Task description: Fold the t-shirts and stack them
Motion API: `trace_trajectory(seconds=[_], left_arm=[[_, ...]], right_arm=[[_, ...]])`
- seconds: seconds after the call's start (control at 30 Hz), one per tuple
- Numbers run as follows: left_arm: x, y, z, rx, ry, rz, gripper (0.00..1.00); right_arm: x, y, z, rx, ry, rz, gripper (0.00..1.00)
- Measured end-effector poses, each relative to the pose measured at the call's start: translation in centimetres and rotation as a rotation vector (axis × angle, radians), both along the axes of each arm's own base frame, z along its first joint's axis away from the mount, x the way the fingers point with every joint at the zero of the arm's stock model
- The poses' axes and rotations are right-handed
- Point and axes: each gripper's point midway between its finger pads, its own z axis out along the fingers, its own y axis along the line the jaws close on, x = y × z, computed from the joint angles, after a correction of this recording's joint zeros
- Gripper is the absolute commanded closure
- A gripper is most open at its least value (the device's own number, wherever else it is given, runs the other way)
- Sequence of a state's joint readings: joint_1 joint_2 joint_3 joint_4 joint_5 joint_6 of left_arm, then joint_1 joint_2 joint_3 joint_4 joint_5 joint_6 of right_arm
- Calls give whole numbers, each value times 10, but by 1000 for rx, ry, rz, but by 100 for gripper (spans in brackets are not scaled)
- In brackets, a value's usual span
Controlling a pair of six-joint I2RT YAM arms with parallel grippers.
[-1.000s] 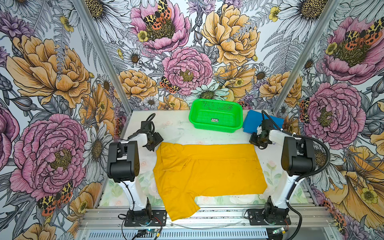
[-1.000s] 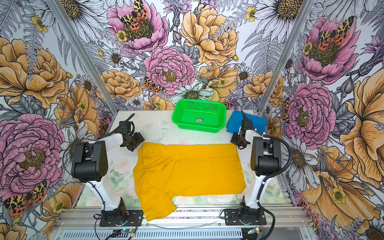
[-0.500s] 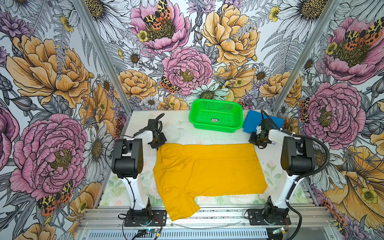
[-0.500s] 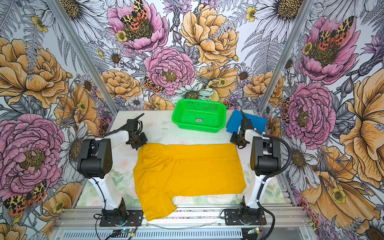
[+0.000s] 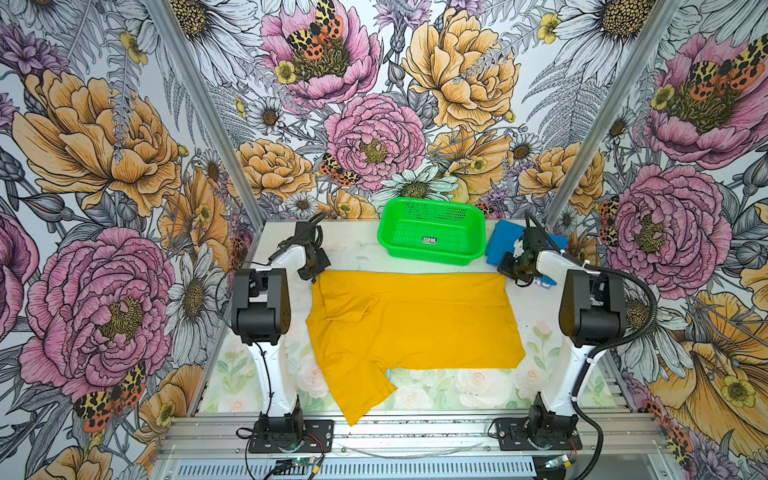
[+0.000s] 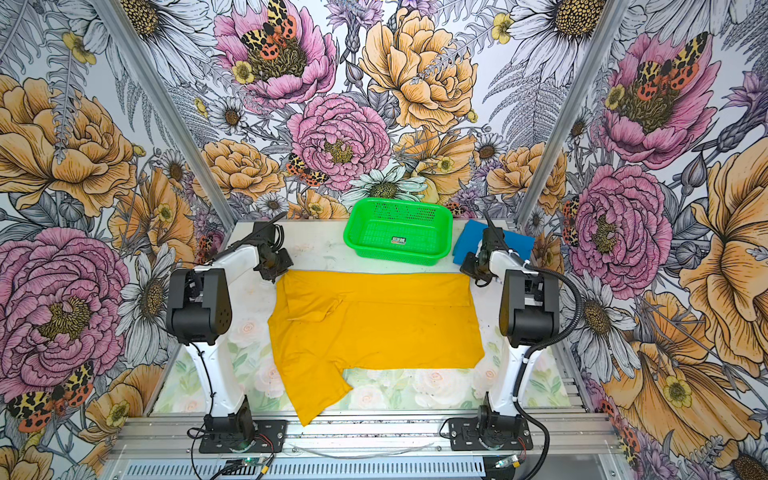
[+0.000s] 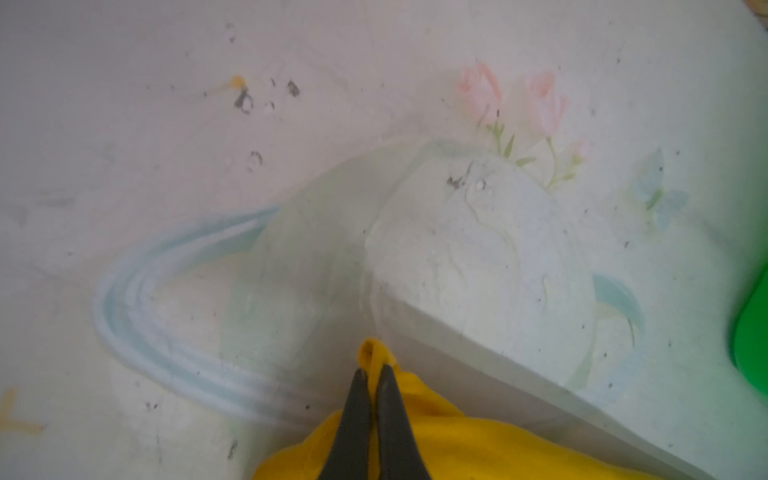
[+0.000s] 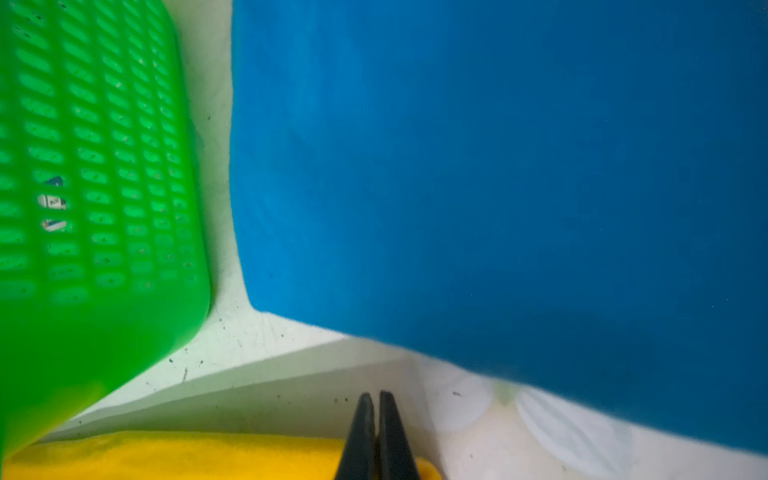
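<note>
Yellow t-shirt [image 5: 411, 320] [image 6: 374, 324] lies spread flat in the middle of the counter [image 5: 353, 249], body running left to right. One sleeve points toward the near edge, and the other is folded in over the chest near the far left corner.

Blue t-shirt [image 5: 498, 239] [image 8: 498, 166] lies folded at the far right corner of the counter, just beside the green basket [image 5: 428, 257] [image 8: 95, 166]. The basket stands at the far edge, just beyond the yellow t-shirt.

Left arm [image 5: 266, 299]: base at the near edge, lower link upright, elbow bent, forearm reaching away from the base. The wrist tips down at the far left corner of the yellow t-shirt. In the left wrist view, the left fingers [image 7: 357, 415] are pressed together on a small raised fold of yellow cloth, which loops out past their tips.

Right arm [image 5: 590, 303]: same pose, with the wrist low at the far right corner of the yellow t-shirt, between that shirt and the blue t-shirt. In the right wrist view, the right fingers [image 8: 359, 436] are pressed together over the yellow edge. Whether cloth is caught between them cannot be told.
</note>
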State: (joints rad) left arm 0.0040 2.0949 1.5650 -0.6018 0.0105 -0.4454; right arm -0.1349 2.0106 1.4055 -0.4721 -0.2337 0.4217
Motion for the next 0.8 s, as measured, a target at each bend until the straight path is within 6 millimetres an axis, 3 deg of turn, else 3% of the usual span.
trace_trajectory(seconds=[0.13, 0.17, 0.2, 0.23, 0.27, 0.37, 0.43, 0.6, 0.7, 0.8], left_arm=[[30, 4, -5, 3, -26, 0, 100], [35, 4, -6, 4, -26, 0, 85], [38, 4, -8, 6, -24, -5, 46], [40, 4, -9, 7, -22, -6, 19], [39, 5, -10, 8, -18, -5, 2], [33, 9, -6, 21, -11, 5, 1], [15, 13, 3, 27, -5, 22, 1], [-62, 10, 49, 23, -25, 70, 1], [-109, -20, 74, 18, -58, 42, 1], [-154, -60, 71, 18, -14, -23, 1]], right_arm=[[17, 2, -1, 9, -14, -12, 93], [19, 3, -2, 12, -14, -16, 86], [22, 4, -1, 14, -17, -18, 77], [24, 4, 0, 13, -22, -17, 63], [24, 4, 0, 15, -22, -23, 50], [22, 3, 3, 3, -30, -23, 25], [10, 2, 9, -19, -31, -24, 1], [-44, 1, 43, -66, -53, -44, 1], [-66, 1, 69, -92, -96, -58, 1], [-81, 1, 84, -110, -115, -73, 0]])
